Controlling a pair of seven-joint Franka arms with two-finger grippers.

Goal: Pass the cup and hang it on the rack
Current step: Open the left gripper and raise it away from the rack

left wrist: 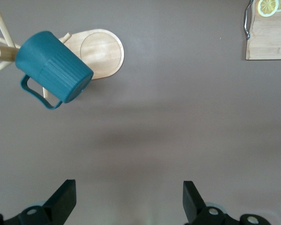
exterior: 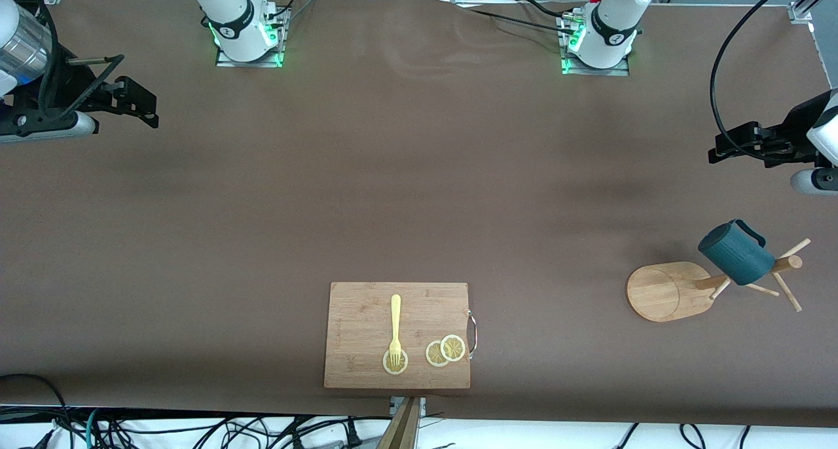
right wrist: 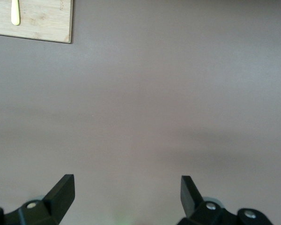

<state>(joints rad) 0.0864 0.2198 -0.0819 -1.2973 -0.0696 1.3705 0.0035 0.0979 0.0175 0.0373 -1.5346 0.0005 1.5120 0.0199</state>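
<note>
The dark teal cup [exterior: 733,252] hangs on a peg of the wooden rack [exterior: 661,292] near the left arm's end of the table, with nothing holding it. The left wrist view shows the cup [left wrist: 51,65] over the rack's rounded base [left wrist: 103,51]. My left gripper [exterior: 720,153] is open and empty, up above the table, well apart from the rack. It shows open over bare table in its wrist view [left wrist: 129,197]. My right gripper [exterior: 147,108] is open and empty above the right arm's end of the table, over bare cloth [right wrist: 128,194].
A wooden cutting board [exterior: 366,331] with a metal handle lies near the front camera's edge. It bears a yellow fork [exterior: 395,324] and lemon slices [exterior: 445,349]. The board's corner shows in both wrist views [left wrist: 269,42] [right wrist: 37,18]. Brown cloth covers the table.
</note>
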